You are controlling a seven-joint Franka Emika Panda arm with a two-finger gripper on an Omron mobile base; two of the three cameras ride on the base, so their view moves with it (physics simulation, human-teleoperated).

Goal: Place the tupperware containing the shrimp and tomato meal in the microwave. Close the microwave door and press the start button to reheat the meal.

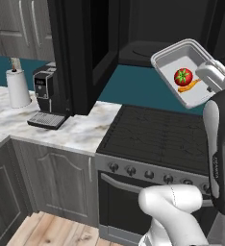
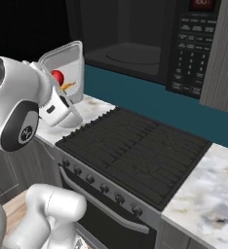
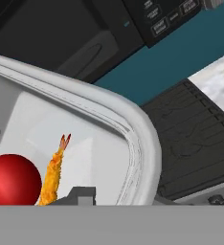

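The tupperware (image 1: 197, 98), a shallow translucent whitish rectangular container w/ round red tomato (image 1: 183, 76) and curved orange shrimp (image 1: 189, 86) inside, hangs tilted in the air above the black stove top (image 1: 157, 137), its near rim clamped by the two-finger gripper (image 3: 80, 194) (one dark tip shows at that rim). Next, judging from here: level it, then carry it fwd into the wide black microwave (image 2: 135, 44) beyond, approx. over the round turntable (image 2: 130, 52). Keep clear of the open tall black microwave door (image 1: 78, 53) on the left.

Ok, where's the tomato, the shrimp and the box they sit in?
tomato (image 1: 183, 76), left base view, middle of its red skin.
shrimp (image 3: 53, 173), hand view, middle of its orange body.
tupperware (image 1: 168, 54), left base view, its raised rim.
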